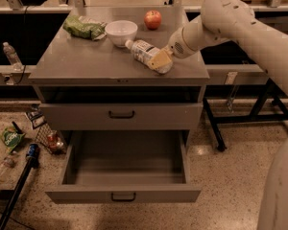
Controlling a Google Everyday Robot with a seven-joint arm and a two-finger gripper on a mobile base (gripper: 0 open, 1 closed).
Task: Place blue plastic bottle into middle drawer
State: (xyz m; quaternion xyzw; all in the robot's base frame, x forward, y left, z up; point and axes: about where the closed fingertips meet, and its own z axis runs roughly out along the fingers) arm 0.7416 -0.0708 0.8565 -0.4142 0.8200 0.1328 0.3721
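Blue plastic bottle (143,49) lies on its side on the grey cabinet top (86,61), toward the right front of the surface, white cap pointing to 10 o'clock. My gripper (161,60) sits over the bottle's base end, at its 4 o'clock, and covers that end, so I cannot tell whether it has closed on the bottle or only rests against it. My pale arm (230,18) reaches in from 2 o'clock and is cut off at the right edge. A white bowl (121,31) stands just beside the cap at 10 o'clock, a red apple (153,19) at 12 o'clock, and a green bag (84,28) beyond the bowl. At 6 o'clock, below the shut upper drawer (121,115), the middle drawer (127,162) stands pulled open, its back part in shadow.
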